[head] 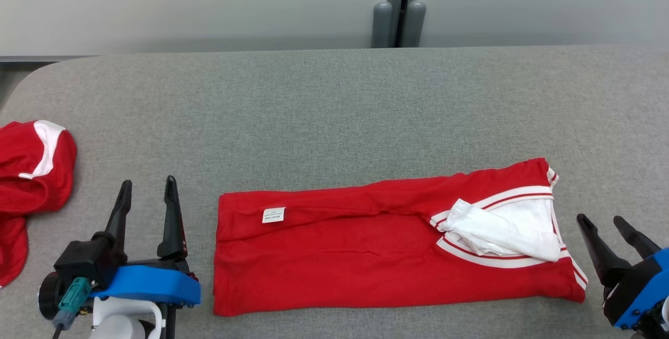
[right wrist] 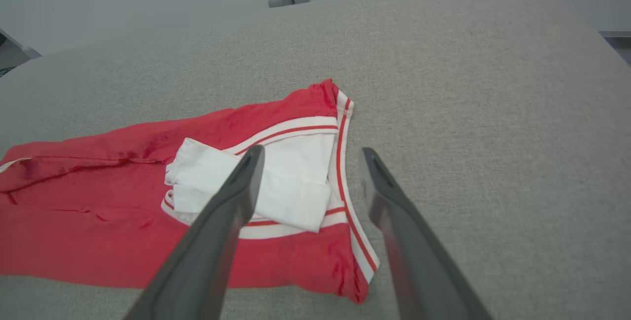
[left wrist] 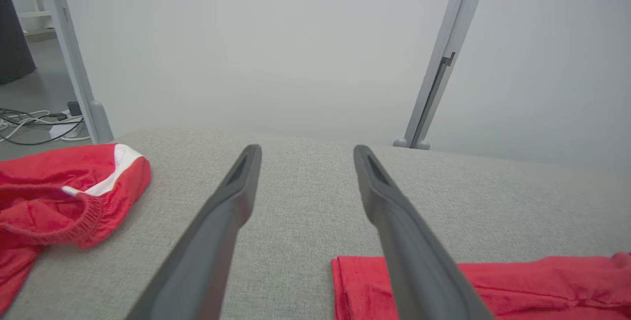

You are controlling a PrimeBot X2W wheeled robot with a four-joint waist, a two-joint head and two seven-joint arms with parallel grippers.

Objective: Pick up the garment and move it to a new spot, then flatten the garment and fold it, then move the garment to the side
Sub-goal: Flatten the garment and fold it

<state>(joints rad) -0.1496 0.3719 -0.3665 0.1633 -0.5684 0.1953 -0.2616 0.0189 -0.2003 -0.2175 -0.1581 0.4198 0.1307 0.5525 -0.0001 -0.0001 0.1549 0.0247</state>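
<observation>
At the near edge of the desk (head: 334, 109), the left tool (head: 148, 180) sat low at the left with its two dark fingers spread wide and nothing between them, tips pointing away from the robot. The right tool (head: 600, 218) sat at the far right of the near edge, its fingers likewise parted and empty, leaning a little to the left. Neither tool touched any cloth.

Between the two tools lay the garment (head: 339, 255), a red piece folded into a long band that ran left to right across the near half of the desk. Its left end was squared off just beside the left tool; its right end, trimmed with white and red stripes, stopped just short of the right tool. A small white label (head: 273, 215) showed on the upper left part of the band. Toward the right end, a rumpled patch of white cloth (head: 502, 229) lay on top of the red, inside the striped edging. The upper edge of the band rose slightly toward the right.

Farther left, a second garment (head: 26, 172), red with a white panel, lay bunched at the desk's left edge, well apart from the folded one.

Beyond that, the grey fabric surface ran bare to its far edge, where a pale wall (head: 209, 4) and a grey post (head: 400, 15) stood.
</observation>
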